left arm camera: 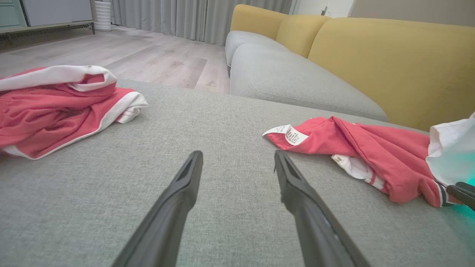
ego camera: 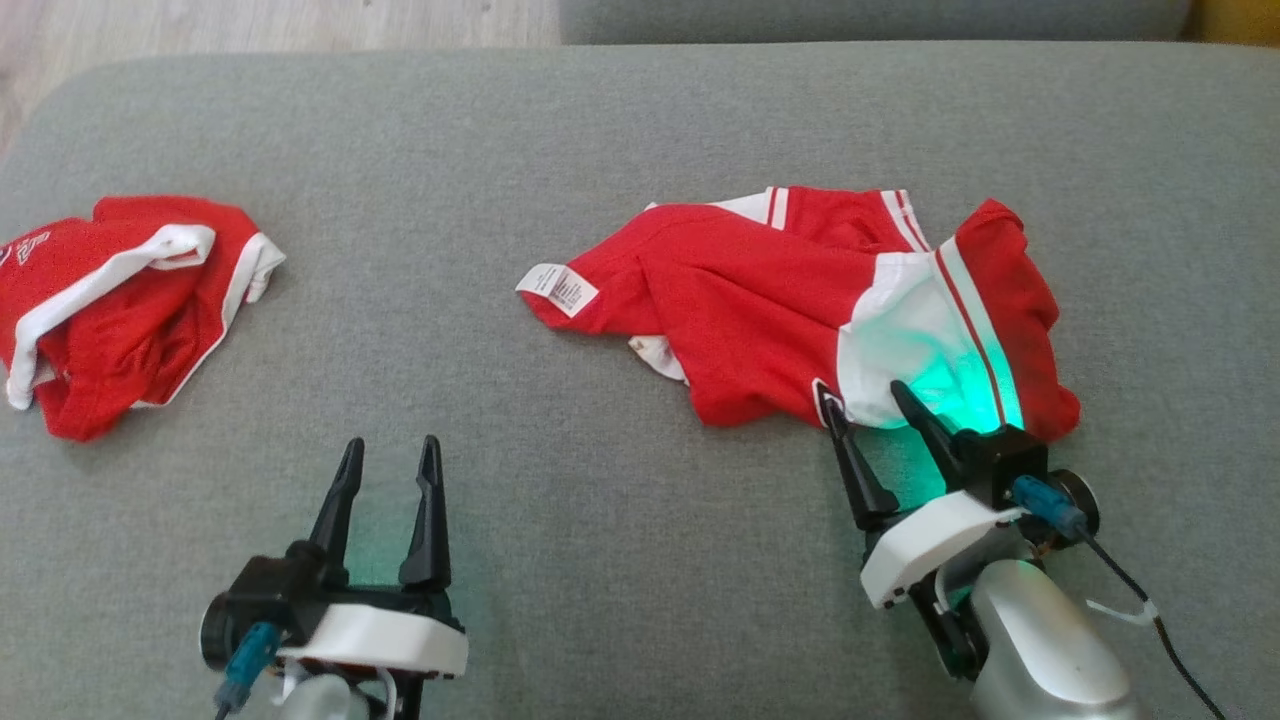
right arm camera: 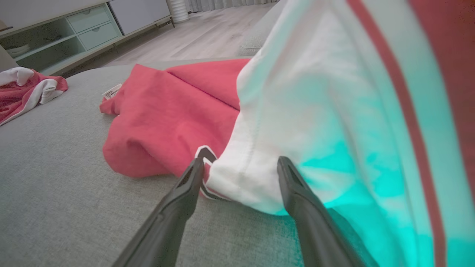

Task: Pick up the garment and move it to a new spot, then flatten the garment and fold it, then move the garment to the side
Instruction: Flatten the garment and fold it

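Red-and-white garment is lying crumpled on the right half of the grey cushion. Its care label pokes out at the left end and a white panel sits at the near edge. Can't tell if it's shorts or a top, tbh. There's a second red garment heaped way over on the left, well apart from it. The right gripper is spread wide with nothing in it, tips right at the near edge of that white panel. From its wrist cam the white hem sits between the two fingers, lit up green by the gripper's light. The left gripper is also wide open and empty, over bare cushion between the two garments and not touching either. So I'd say we're at the very first step, lining up the pick, with nothing lifted yet. The next move probably calls for nudging the right gripper in a touch so the hem is properly between the pads, then closing and lifting. I'd watch that it grabs fabric and not the cushion cover, since the cloth is bunched in layers there.
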Robot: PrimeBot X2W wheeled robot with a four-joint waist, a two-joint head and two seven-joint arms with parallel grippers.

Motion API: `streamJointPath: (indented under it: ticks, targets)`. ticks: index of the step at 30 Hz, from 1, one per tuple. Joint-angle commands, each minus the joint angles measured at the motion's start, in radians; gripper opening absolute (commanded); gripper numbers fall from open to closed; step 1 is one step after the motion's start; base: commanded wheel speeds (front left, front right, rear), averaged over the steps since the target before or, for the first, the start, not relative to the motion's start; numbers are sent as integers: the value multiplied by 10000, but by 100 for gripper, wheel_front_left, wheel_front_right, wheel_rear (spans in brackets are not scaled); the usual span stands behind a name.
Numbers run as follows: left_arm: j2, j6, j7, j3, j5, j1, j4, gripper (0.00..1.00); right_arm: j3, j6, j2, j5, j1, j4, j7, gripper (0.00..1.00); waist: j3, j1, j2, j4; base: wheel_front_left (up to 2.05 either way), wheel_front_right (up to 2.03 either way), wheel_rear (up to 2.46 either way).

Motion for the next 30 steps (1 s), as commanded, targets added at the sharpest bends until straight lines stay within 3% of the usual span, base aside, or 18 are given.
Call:
streamJointPath:
  ticks: [1, 12, 15, 16, 18, 19, 26, 30]
  targets:
    - [17, 31, -51, 292, -40, -347, -288, 100, 136, -7, 68, -94, -132, -234, -40, 100, 55, -2, 0, 37, 0, 0, 0]
    - [17, 91, -51, 307, -153, -468, -332, 100, -81, -7, 68, -87, -97, -212, -40, 100, 250, -2, 0, -69, 0, 0, 0]
    - [17, 73, -51, 308, -143, -505, -348, 100, -81, -7, 68, 102, -86, -436, -40, 80, 254, -2, 0, -127, 0, 0, 0]
    - [17, 64, -51, 309, -130, -513, -355, 100, -75, -7, 68, 136, -72, -506, -40, 56, 256, -2, 0, -139, 0, 0, 0]
    - [17, 44, -51, 332, -102, -528, -353, 100, -80, -7, 68, 239, -43, -673, -40, 26, 241, -2, 0, -158, 0, 0, 0]
    - [17, 34, -51, 347, -91, -532, -344, 100, -82, -7, 68, 284, -20, -774, -40, 0, 217, -2, 0, -165, 0, 0, 0]
    - [16, 14, -51, 429, -58, -417, -306, 100, -179, -7, 68, 460, 222, -1324, -40, 0, -33, -2, 0, -219, 0, 0, 0]
    - [16, 15, -51, 512, -132, -270, -227, 100, -465, -7, 68, 559, 297, -2242, -40, 0, -291, -2, 0, -240, 0, 0, 0]
